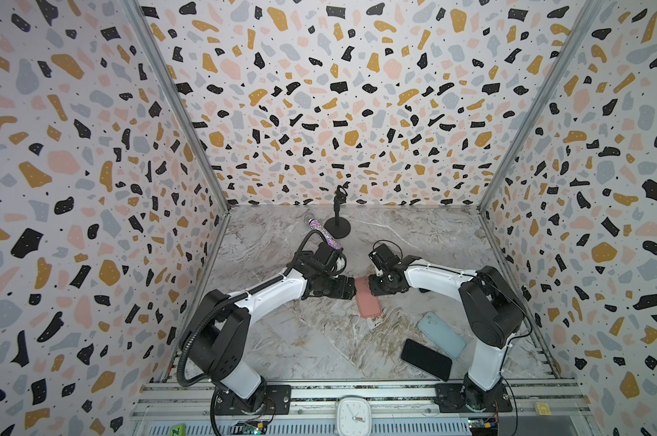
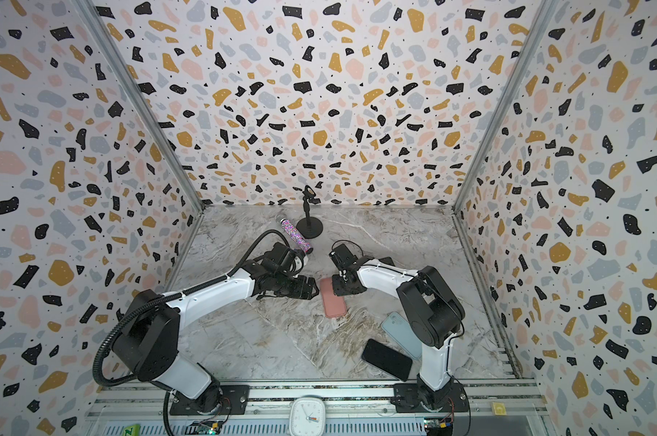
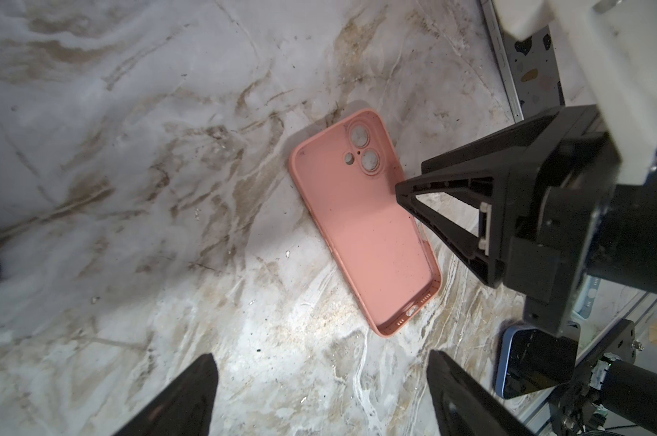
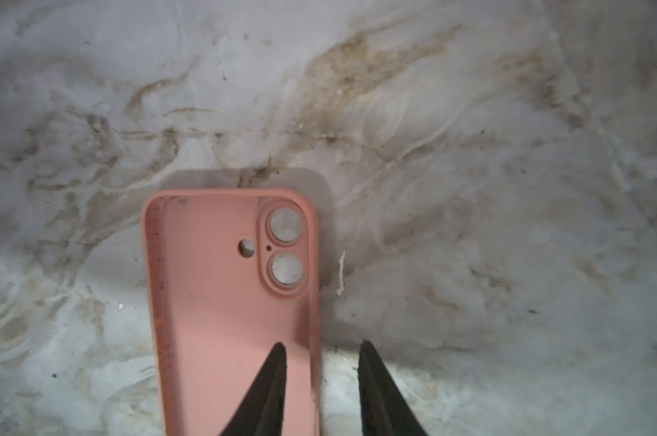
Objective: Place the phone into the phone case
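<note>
Phone (image 1: pixel 426 358), black glass face up, lies flat on the veined marble counter (image 1: pixel 319 339), nearest the rail and outside any case. A pale-blue phone-shaped shell (image 1: pixel 442 334) sits just beside it. Farther in, the pink case (image 1: pixel 368 302), matte and round-cornered, lies open side up and holds nothing. The right pincer (image 4: pixel 322 344) is released, its tapered fingers straddling one long rim. The left pincer (image 3: pixel 321 356) gapes wide and empty beside the case. Beyond lie a glittery microphone (image 1: pixel 325 236) and a black stand (image 1: pixel 337 226).

Phone case (image 1: pixel 368 300) central on table (image 1: pixel 300 339); phone (image 1: pixel 426 359) front-right of it.
</note>
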{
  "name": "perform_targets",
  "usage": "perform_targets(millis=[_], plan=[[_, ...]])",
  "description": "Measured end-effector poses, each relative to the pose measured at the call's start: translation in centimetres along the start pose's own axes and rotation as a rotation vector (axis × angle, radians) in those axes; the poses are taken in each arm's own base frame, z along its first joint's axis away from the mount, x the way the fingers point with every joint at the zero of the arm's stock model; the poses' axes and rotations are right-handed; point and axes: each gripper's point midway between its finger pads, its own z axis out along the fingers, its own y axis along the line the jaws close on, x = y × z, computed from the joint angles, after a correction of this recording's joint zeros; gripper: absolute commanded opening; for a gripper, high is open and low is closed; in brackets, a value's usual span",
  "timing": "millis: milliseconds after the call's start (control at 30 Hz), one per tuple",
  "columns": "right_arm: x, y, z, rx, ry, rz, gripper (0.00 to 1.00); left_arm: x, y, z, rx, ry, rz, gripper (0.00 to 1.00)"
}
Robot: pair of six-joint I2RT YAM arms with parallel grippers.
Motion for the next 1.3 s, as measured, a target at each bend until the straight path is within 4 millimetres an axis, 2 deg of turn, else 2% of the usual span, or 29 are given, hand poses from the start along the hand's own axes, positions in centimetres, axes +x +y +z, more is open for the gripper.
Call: perform_targets(millis=[67, 133, 233, 333, 433, 700, 933, 1300], plan=[[-1.0, -0.8, -0.7, 0.034, -0.013, -0.040, 0.52, -0.1, -0.3, 0.0, 0.013, -0.004, -0.001, 0.89], [-2.3, -2.5, -1.6, 0.068, -0.032, -0.062, 0.54, -0.3, -0.6, 0.0, 0.032, -0.008, -0.003, 0.89], [-3.4, -7.1, -2.6, 0.133, -0.033, -0.034, 0.57, -0.5, -1.2, 0.0, 0.058, -0.013, -0.010, 0.90], [-3.5, -11.6, -2.9, 0.193, -0.010, 0.011, 0.59, -0.6, -1.8, 0.1, 0.080, -0.013, -0.009, 0.91], [-3.4, -14.1, -3.1, 0.229, 0.004, 0.039, 0.62, -0.5, -2.3, 0.6, 0.098, -0.002, -0.005, 0.92], [-3.2, -15.5, -3.0, 0.237, 0.010, 0.055, 0.69, -0.4, -3.1, 1.1, 0.134, 0.020, -0.008, 0.93], [-0.6, -17.2, -1.3, 0.223, 0.056, 0.071, 0.71, -0.4, -3.3, 1.1, 0.145, 0.023, -0.006, 0.93], [-1.2, -17.7, -0.8, 0.193, 0.008, 0.081, 0.81, -0.4, -3.3, 1.1, 0.148, 0.025, -0.006, 0.94]])
